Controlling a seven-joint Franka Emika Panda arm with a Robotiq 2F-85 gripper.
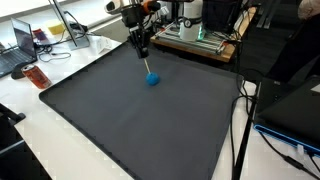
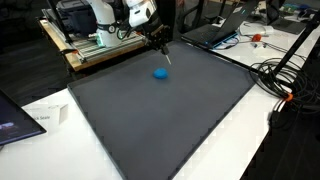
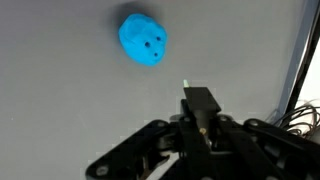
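— Gripper (image 3: 200, 102)?
— Clamped shut, low centre of the wrist view, pinching what looks like a thin white stick (image 3: 186, 86); too blurred to swear to.
— And the blue ball (image 3: 143, 39)?
— Upper left of centre, near the stick's tip but apart from it, lying free on the dark mat (image 1: 120, 125).
— Progress?
— Stick in grip, apparently; ball already poked, with three small holes in it.

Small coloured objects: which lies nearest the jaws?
The blue lump, on the dark mat close to the thin stick in the shut jaws; the reddish object lies off the mat, on the white table.
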